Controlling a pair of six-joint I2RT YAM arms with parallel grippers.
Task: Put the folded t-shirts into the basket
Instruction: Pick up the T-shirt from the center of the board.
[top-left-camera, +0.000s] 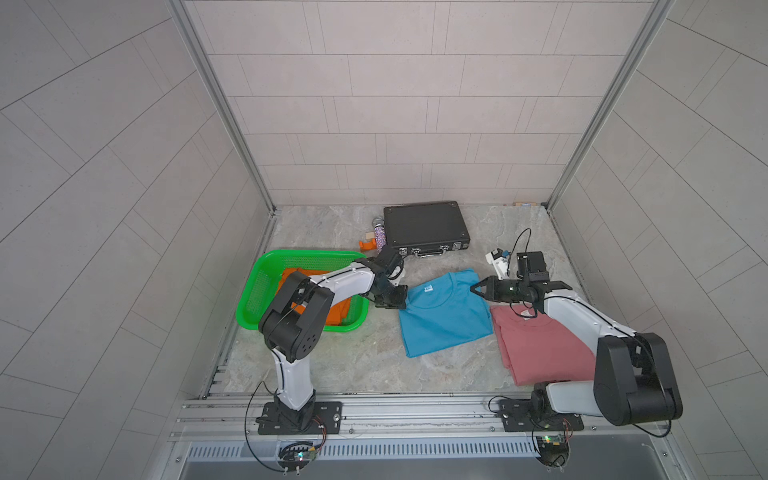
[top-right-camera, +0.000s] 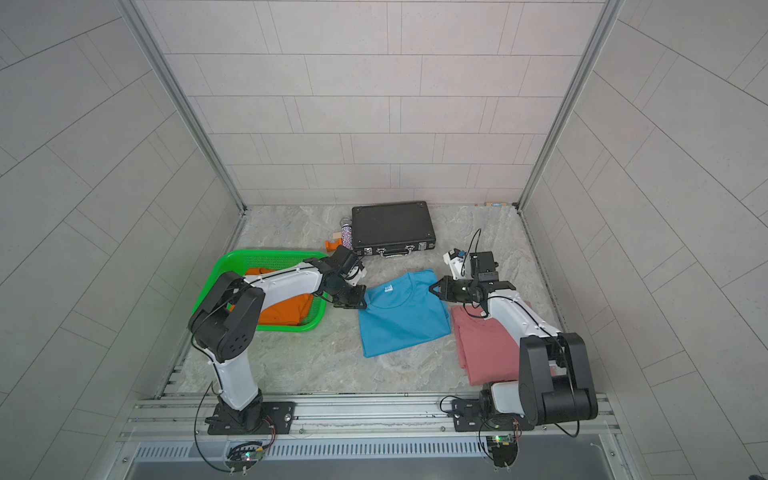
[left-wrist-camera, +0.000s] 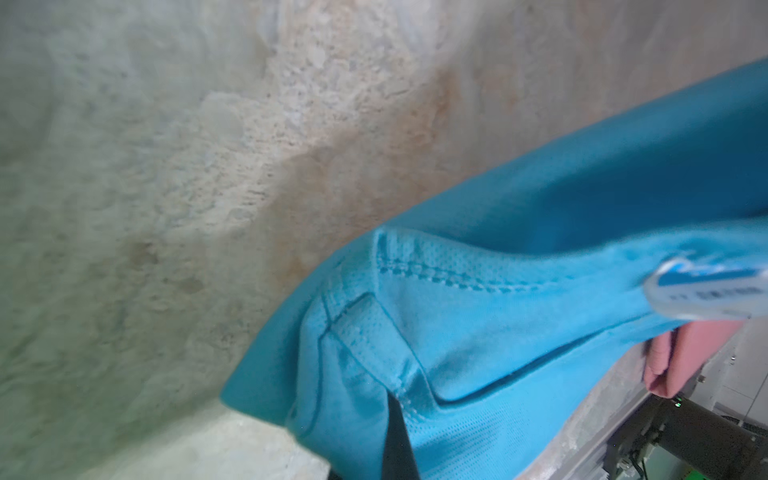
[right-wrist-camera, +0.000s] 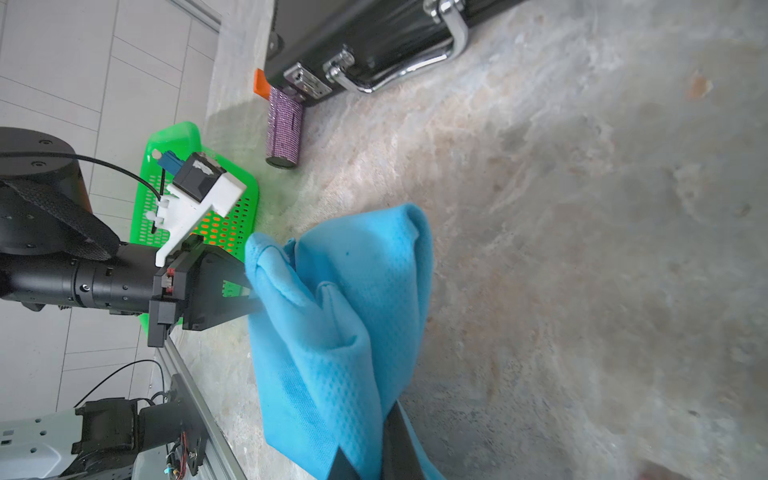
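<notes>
The sky blue folded t-shirt (top-left-camera: 444, 320) (top-right-camera: 403, 320) lies mid-table, between the basket and the pink one. My left gripper (top-left-camera: 402, 305) (top-right-camera: 365, 305) is shut on its collar-side corner nearest the basket; the pinched cloth (left-wrist-camera: 519, 332) bunches at the left gripper (left-wrist-camera: 392, 411). My right gripper (top-left-camera: 473, 289) (top-right-camera: 431, 289) is shut on the opposite shoulder corner, and blue fabric (right-wrist-camera: 340, 332) folds up from the right gripper (right-wrist-camera: 390, 415). The orange t-shirt (top-left-camera: 337, 313) (top-right-camera: 286, 311) lies inside the green basket (top-left-camera: 249, 303) (top-right-camera: 266, 254). The pink t-shirt (top-left-camera: 548, 349) (top-right-camera: 486, 349) rests flat under my right arm.
A black briefcase (top-left-camera: 426, 226) lies at the back, with a purple glitter bottle (top-left-camera: 379, 237) and a small orange piece (top-left-camera: 368, 245) beside it, just behind the basket. Tiled walls close in three sides. An aluminium rail (top-left-camera: 415, 409) runs along the front edge.
</notes>
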